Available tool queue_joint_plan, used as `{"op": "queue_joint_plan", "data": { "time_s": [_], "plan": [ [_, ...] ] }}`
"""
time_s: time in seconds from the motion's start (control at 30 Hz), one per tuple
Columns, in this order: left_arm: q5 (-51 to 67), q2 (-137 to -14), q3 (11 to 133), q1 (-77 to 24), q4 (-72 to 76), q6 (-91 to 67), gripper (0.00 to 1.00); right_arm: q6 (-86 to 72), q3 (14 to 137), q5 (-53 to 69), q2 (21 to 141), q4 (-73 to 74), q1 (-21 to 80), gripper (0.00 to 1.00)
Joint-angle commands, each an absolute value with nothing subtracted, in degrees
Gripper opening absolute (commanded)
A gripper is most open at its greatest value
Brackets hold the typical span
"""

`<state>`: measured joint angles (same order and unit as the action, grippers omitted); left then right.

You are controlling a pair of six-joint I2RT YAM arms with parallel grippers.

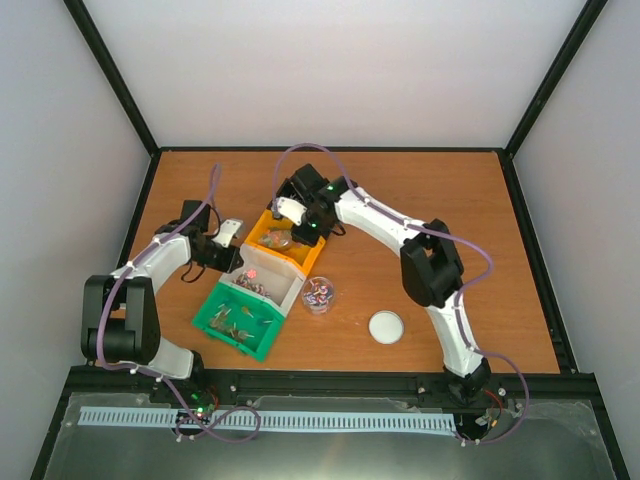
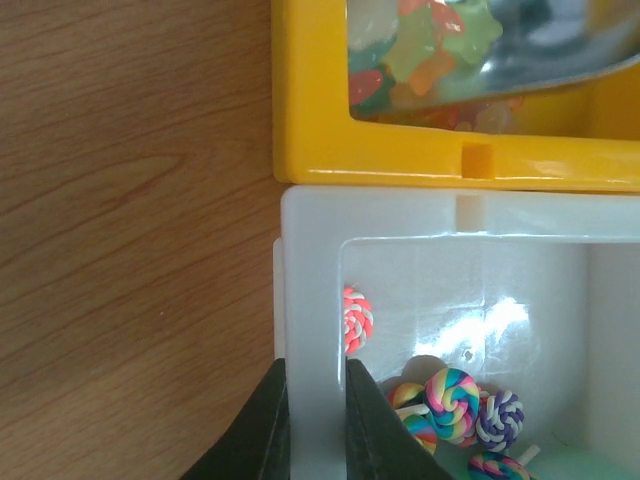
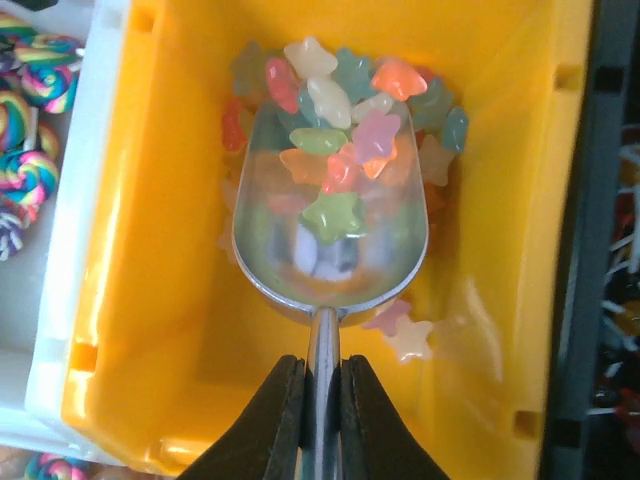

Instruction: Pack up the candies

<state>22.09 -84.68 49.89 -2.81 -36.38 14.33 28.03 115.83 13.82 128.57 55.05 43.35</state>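
Note:
Pastel star-shaped candies (image 3: pixel 320 140) fill the bowl of a shiny metal scoop (image 3: pixel 330 230) inside the yellow bin (image 3: pixel 150 250); more stars lie under and beside it. My right gripper (image 3: pixel 320 362) is shut on the scoop's handle, over the yellow bin (image 1: pixel 262 228) in the top view. My left gripper (image 2: pixel 316 365) is shut on the left wall of the white bin (image 2: pixel 310 260), one finger outside and one inside. Swirl lollipop candies (image 2: pixel 452 392) lie on the white bin's floor. The scoop (image 2: pixel 540 50) also shows in the left wrist view.
A green bin (image 1: pixel 215 315) with small items touches the white bin (image 1: pixel 290 290) on the near side. A small clear round jar (image 1: pixel 318 295) holding some candies stands right of the bins, with a white round lid (image 1: pixel 386 327) further right. Black frame posts edge the table.

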Motion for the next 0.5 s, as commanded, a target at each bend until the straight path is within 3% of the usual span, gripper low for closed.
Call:
{"op": "queue_joint_plan", "data": {
  "time_s": [0.0,0.2,0.47],
  "plan": [
    [25.0,-87.2,49.6,-4.6,-33.1,14.3,0.01,27.9,99.9,24.5,123.0,39.9,42.3,0.03],
    [23.8,-88.5,50.5,-4.5,-33.3,12.8,0.01,26.7,86.9,32.8,116.5,23.0,39.0,0.03],
    [23.0,-90.0,51.9,-3.6,-33.8,11.8,0.01,24.7,77.8,38.8,112.8,12.0,35.5,0.03]
  ]
}}
